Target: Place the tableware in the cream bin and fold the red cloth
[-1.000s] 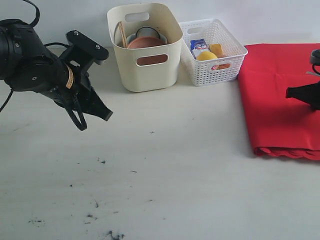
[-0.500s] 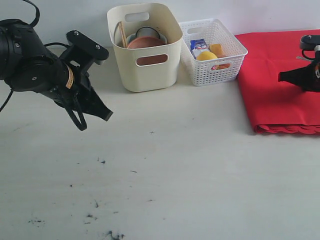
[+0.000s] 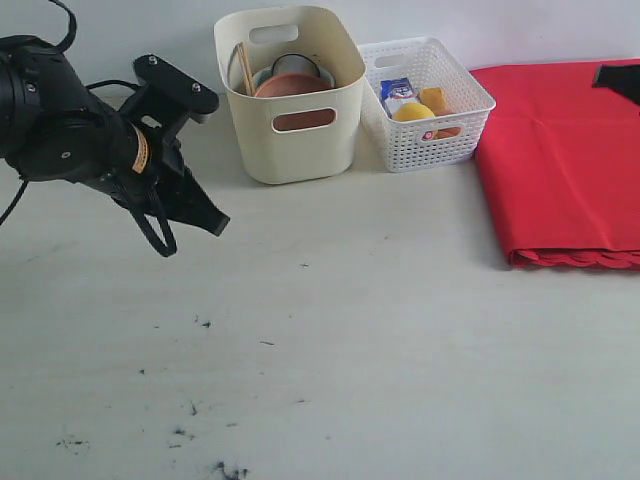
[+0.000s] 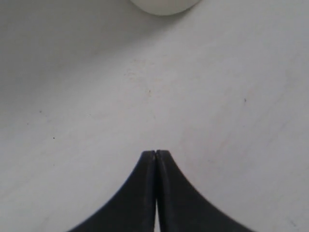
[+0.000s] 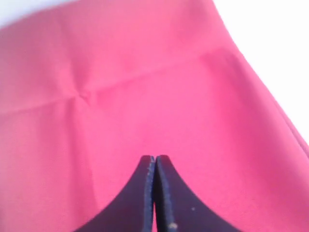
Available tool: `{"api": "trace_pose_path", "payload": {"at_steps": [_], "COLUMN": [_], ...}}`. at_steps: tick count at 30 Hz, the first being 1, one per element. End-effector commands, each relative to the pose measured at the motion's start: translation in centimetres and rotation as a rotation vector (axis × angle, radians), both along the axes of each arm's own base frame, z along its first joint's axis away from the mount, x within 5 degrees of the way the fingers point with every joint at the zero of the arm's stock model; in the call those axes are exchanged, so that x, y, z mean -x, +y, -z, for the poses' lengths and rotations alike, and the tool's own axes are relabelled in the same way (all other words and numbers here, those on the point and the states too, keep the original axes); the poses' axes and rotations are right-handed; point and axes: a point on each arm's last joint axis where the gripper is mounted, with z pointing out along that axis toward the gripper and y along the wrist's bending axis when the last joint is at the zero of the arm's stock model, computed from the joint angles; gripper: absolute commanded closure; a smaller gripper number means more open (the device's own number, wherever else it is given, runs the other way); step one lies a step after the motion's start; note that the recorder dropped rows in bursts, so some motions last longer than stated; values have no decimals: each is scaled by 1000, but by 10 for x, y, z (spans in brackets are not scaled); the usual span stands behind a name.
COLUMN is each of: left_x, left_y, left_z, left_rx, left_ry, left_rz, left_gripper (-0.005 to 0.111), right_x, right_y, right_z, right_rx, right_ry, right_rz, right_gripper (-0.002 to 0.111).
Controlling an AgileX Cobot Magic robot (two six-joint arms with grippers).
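The cream bin [image 3: 290, 125] stands at the back, holding the brown wooden plate [image 3: 292, 85], wooden chopsticks [image 3: 244, 68] and a pale bowl [image 3: 293, 66]. The red cloth [image 3: 570, 160] lies folded at the right, scalloped edges stacked along its near side. My left gripper [image 3: 218, 223] hovers shut and empty over the bare table left of the bin; its wrist view shows the jaws [image 4: 156, 153] pressed together. My right gripper [image 3: 612, 78] is at the far right edge above the cloth, shut, nothing between its fingers [image 5: 155, 158], with the red cloth [image 5: 145, 96] below.
A white lattice basket [image 3: 425, 90] with a lemon [image 3: 413, 112], milk carton [image 3: 397, 90] and other food stands between bin and cloth. The pale table [image 3: 350, 330] carries dark scuff marks at the front left. A rounded corner of the cream bin [image 4: 164, 6] shows in the left wrist view.
The right gripper has withdrawn up and to the right, almost out of the exterior view. The cloth's near edge moved back and now lies folded. The left arm barely shifted.
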Motion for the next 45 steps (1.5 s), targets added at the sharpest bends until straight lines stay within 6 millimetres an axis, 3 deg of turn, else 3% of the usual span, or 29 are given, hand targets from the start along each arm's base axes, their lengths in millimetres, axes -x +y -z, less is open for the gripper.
{"api": "trace_pose_path", "payload": {"at_steps": [1,5,11,16,22,31,38,41,45], "left_x": [14,43,94,136,175,195,199,218,240], "left_y": [7,17,39,58,78,91,96,120,148], "left_z": [-22,-47,-68,-81,-78,-75,-78,-76,-51], "left_rx": [88,242,431,600,722,739,675,695,638], "left_ry": [-60,-168,-297,-412,-508,-563,-632,-788,-993], "left_rz": [-11,31,92,136,172,182,220,145,-43], "left_gripper": [106,106,106,106,106,106,106,106,106], "right_x": [38,79,147,199,245,273,274,274,274], "right_y": [12,24,42,51,59,62,62,61,61], "right_z": [-52,-88,-121,-120,-98,-107,-108,-107,-107], "right_rx": [-34,-61,-90,-86,-93,-60,-57,-55,-55], "right_ry": [-180,-342,-560,-655,-705,-820,-826,-818,-818], "right_rz": [-44,-94,-163,-189,-193,-199,-201,-193,-193], "right_gripper": [108,108,108,108,108,108,108,108,108]}}
